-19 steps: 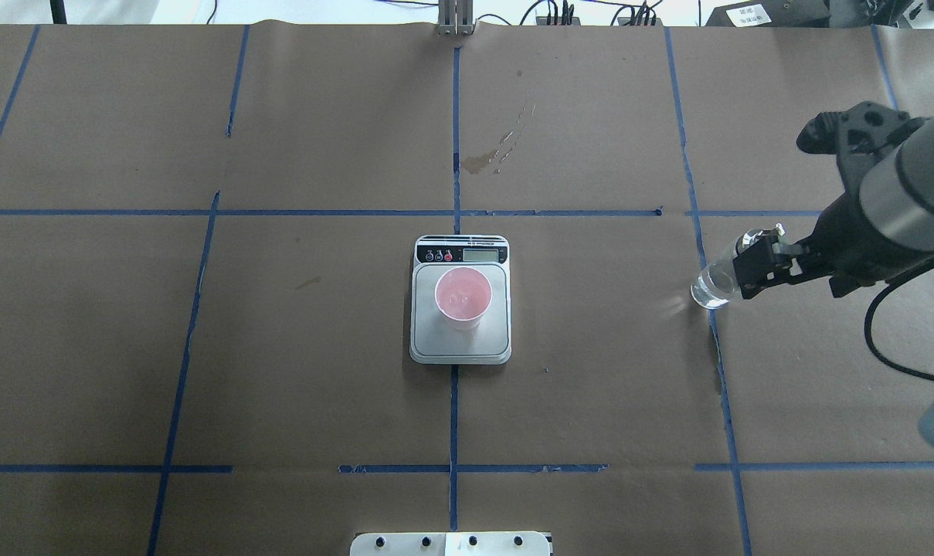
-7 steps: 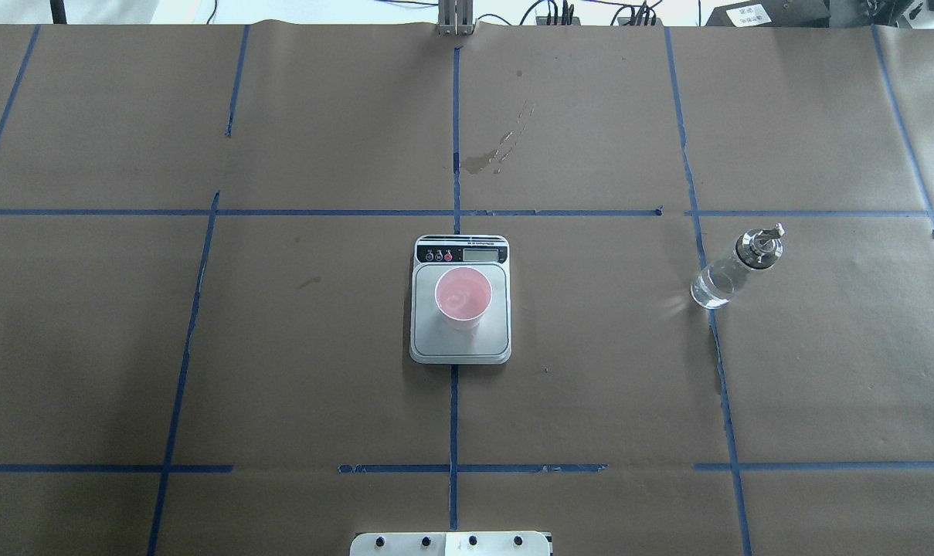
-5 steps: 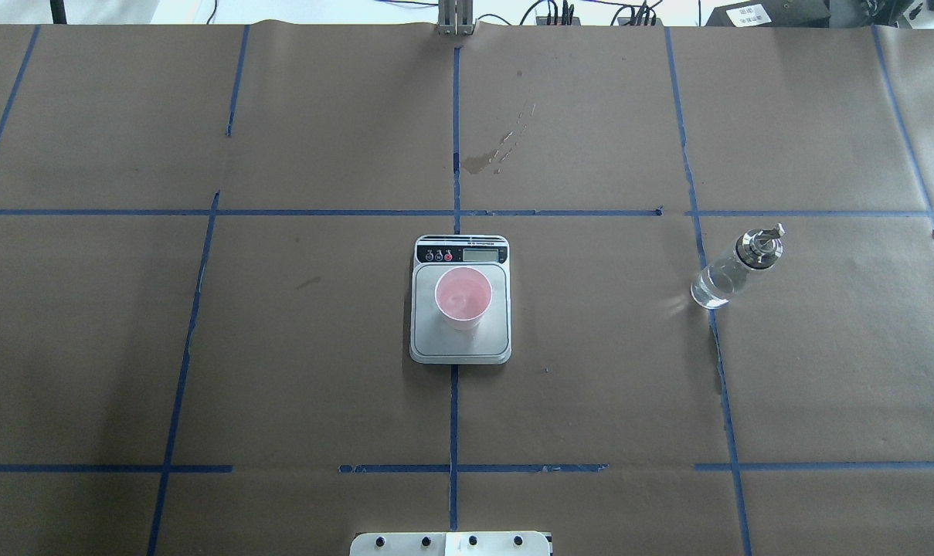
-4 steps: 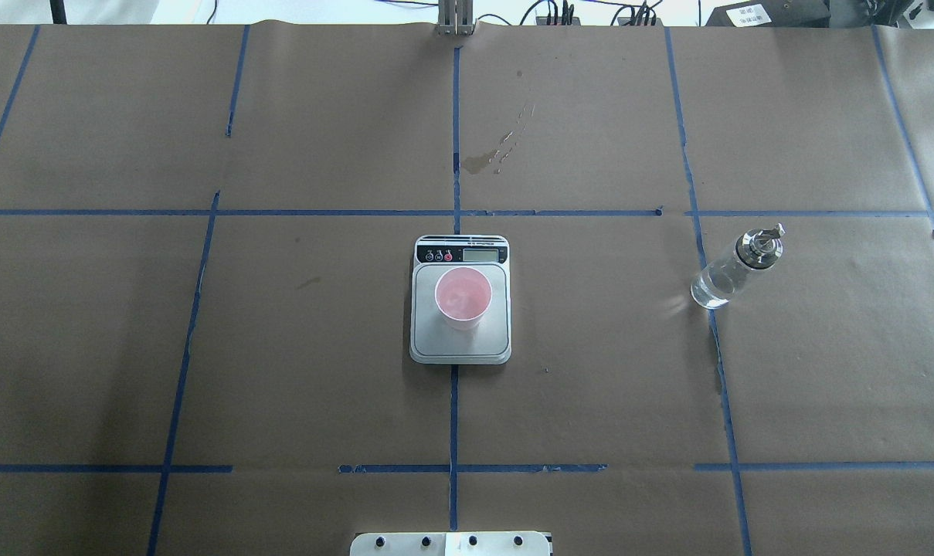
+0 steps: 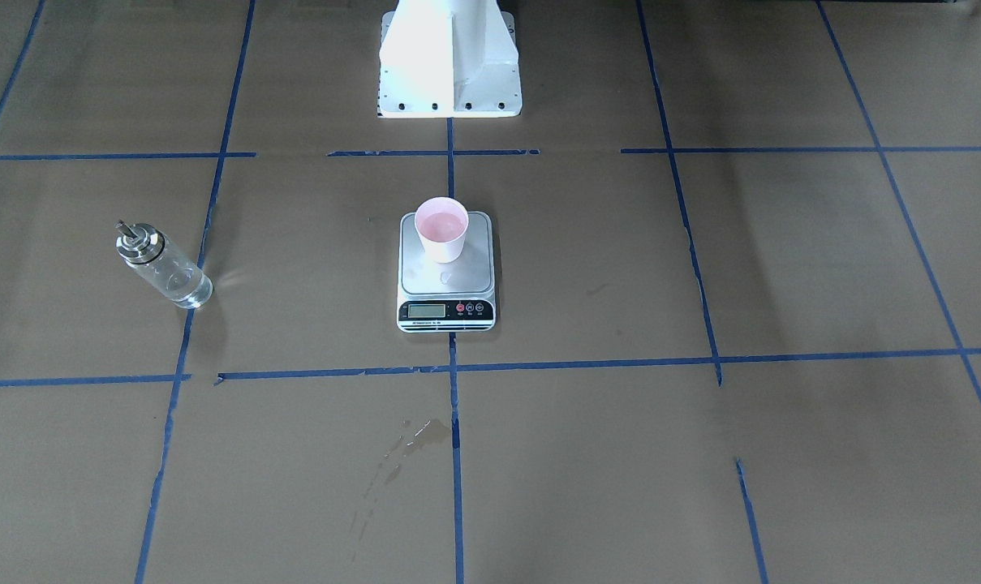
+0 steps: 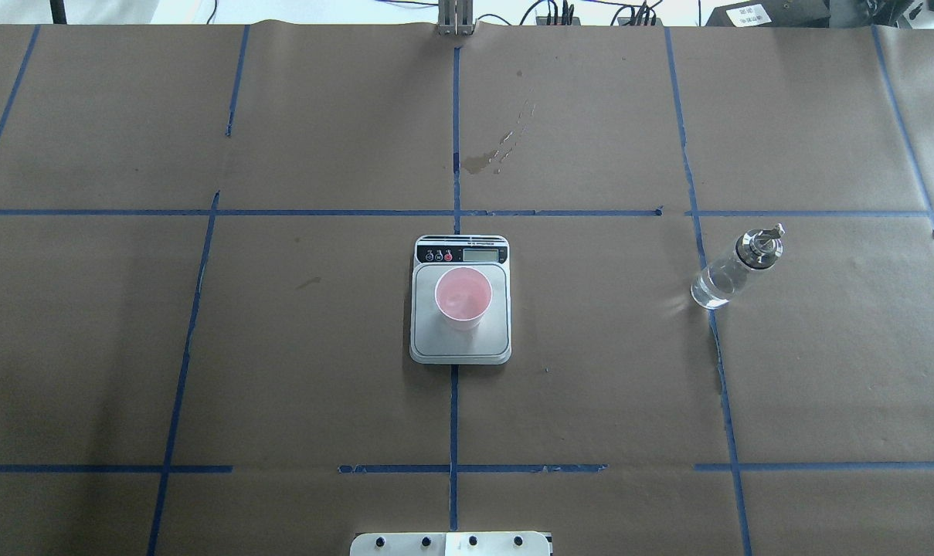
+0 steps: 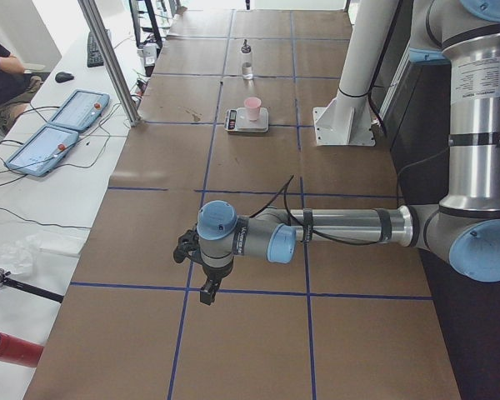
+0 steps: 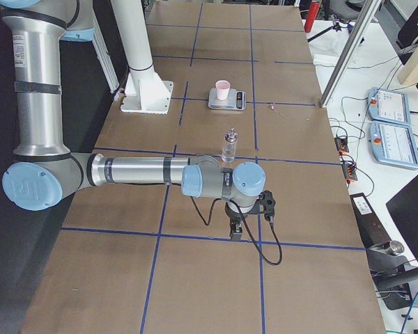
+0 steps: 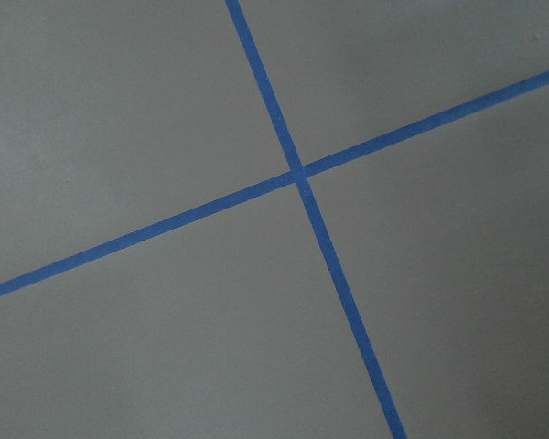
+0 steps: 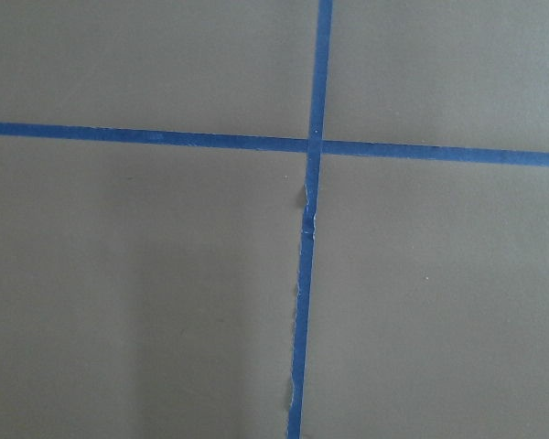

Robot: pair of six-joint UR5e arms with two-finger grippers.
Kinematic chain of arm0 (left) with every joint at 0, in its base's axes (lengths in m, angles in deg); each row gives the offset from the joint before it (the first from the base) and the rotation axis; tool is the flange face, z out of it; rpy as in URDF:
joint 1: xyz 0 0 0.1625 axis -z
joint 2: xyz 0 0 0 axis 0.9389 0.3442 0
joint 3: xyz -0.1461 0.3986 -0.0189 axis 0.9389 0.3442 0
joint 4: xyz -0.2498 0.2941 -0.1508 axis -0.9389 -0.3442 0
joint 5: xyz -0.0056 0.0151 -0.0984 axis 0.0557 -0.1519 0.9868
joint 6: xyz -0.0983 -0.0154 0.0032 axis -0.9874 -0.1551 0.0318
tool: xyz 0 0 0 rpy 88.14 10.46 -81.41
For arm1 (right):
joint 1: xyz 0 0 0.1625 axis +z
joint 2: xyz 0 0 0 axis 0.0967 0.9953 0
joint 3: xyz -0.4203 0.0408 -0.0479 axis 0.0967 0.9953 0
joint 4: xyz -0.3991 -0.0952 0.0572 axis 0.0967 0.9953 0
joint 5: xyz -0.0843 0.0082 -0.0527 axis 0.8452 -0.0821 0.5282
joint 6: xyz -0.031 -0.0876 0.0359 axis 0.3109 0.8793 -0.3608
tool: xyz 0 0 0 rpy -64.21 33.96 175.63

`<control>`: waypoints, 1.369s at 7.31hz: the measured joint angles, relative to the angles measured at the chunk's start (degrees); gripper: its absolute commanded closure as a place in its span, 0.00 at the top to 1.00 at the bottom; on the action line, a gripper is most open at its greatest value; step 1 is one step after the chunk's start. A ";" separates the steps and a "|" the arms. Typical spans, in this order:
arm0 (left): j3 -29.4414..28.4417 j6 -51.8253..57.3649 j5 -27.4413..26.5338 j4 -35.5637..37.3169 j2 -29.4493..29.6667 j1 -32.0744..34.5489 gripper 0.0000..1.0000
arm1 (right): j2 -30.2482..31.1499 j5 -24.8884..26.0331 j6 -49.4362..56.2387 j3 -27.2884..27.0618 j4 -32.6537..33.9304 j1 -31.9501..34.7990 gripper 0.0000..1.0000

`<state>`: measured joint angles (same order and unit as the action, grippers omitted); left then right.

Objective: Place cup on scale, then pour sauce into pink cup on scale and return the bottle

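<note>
Brown paper (image 6: 304, 347) gridded with blue tape (image 6: 453, 417), a stain (image 6: 478, 162); tablets (image 7: 77, 109) on a side bench

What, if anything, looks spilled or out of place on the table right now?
A darker, wet-looking stain with a trail of small splashes marks the brown paper past the display end of the scale, beside the centre tape line. The cup and bottle stand upright.

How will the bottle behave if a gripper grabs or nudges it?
The bottle is smooth clear glass, so probably slippery and breakable under a hard squeeze. It stands tall on a narrow base with a metal collar up top, so a high push may tip it; on its side it would likely roll.
</note>
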<state>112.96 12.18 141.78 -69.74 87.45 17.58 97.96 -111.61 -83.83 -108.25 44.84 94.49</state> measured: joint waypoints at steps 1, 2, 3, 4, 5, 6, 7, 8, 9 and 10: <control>-0.08 -0.07 0.00 -0.02 -0.02 0.08 1.00 | 0.18 -0.01 0.02 0.16 0.00 0.47 1.00; -0.18 -0.25 0.00 -0.05 -0.05 0.18 1.00 | 0.23 0.02 0.04 0.39 0.00 0.75 1.00; -0.33 -1.14 0.02 -0.09 -0.02 0.28 1.00 | 0.24 0.08 0.02 0.61 -0.02 0.95 1.00; -0.44 -4.63 0.08 -0.26 0.15 0.32 1.00 | 0.17 0.18 -0.01 0.82 -0.06 1.14 1.00; -0.41 -9.52 0.15 -0.56 0.37 0.35 1.00 | 0.06 0.28 -0.05 0.95 -0.06 1.25 1.00; -0.33 -13.38 0.22 -0.76 0.60 0.38 1.00 | -0.02 0.31 -0.07 1.04 -0.05 1.31 1.00; -0.30 -15.57 0.27 -0.86 0.79 0.41 1.00 | -0.05 0.29 -0.10 1.07 -0.05 1.36 1.00; -0.31 -16.51 0.70 -0.87 0.87 0.43 1.00 | -0.10 0.28 -0.33 1.09 -0.03 1.39 1.00; -0.40 -16.88 1.68 -0.85 0.87 0.44 1.00 | -0.13 0.27 -0.73 1.10 -0.02 1.40 1.00; -0.42 -17.02 2.63 -0.83 0.91 0.44 1.00 | -0.15 0.27 -1.03 1.10 -0.06 1.40 1.00</control>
<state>112.54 -4.84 144.41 -70.57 88.36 18.02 97.81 -111.35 -84.86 -107.15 44.78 95.89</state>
